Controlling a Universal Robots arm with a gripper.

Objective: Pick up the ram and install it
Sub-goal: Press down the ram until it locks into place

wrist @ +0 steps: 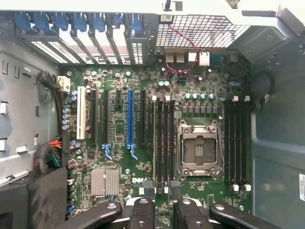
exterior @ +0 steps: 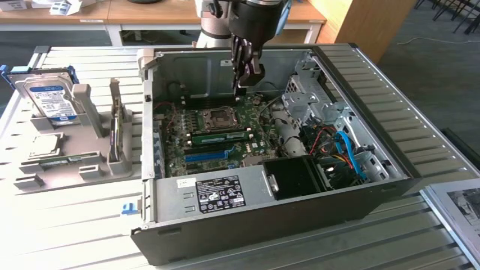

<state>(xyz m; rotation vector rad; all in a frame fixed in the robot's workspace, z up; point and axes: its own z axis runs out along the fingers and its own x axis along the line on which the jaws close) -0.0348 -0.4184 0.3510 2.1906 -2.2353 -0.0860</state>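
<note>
A long green ram stick [exterior: 217, 136] sits along a slot on the motherboard [exterior: 255, 147], between the CPU socket [exterior: 220, 117] and the bright-blue slot [exterior: 206, 155]. My gripper [exterior: 247, 88] hangs inside the open computer case [exterior: 300, 208], raised above the right-hand end of that stick. In the wrist view the gripper [wrist: 162, 212] is open; its dark fingers [wrist: 142, 212] stand apart with bare board between them. The black memory slots [wrist: 164, 143] lie straight ahead beside the CPU socket [wrist: 198, 149].
On the exterior view's left a grey rack [exterior: 71, 163] holds a silver hard drive [exterior: 49, 101], a CPU chip [exterior: 45, 147] and a thin board standing on edge [exterior: 116, 126]. Drive cage [exterior: 311, 101] and coloured cables [exterior: 341, 152] crowd the case's right side.
</note>
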